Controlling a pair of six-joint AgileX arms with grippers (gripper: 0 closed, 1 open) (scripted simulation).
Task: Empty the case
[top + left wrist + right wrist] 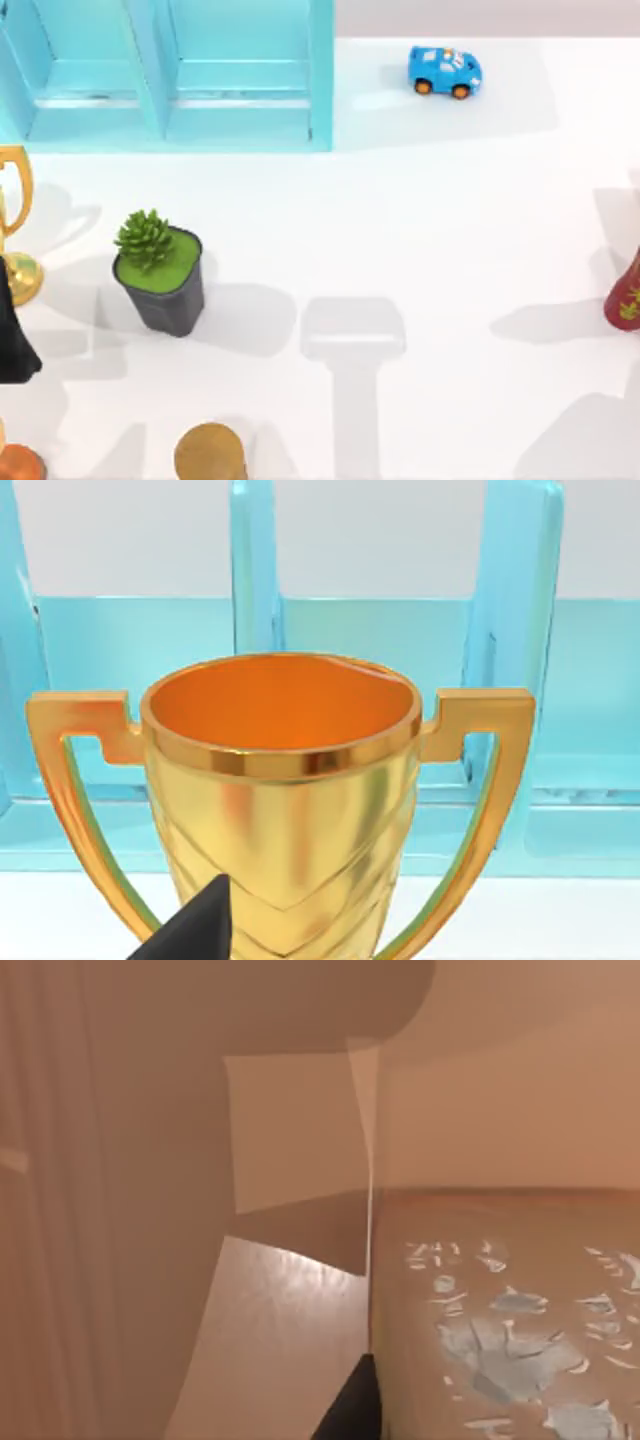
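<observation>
Top view: case [165,75] stands at the table's [400,230] far left edge, both visible compartments bare. Blue toy car [444,71] sits just right of it. Potted succulent [160,270] stands near the front left, gold trophy [15,225] at the left border. Left tool [12,335] sits just beside the trophy; grip state cannot be told. Left wrist view: trophy close, possibly between the fingers [195,930].
</observation>
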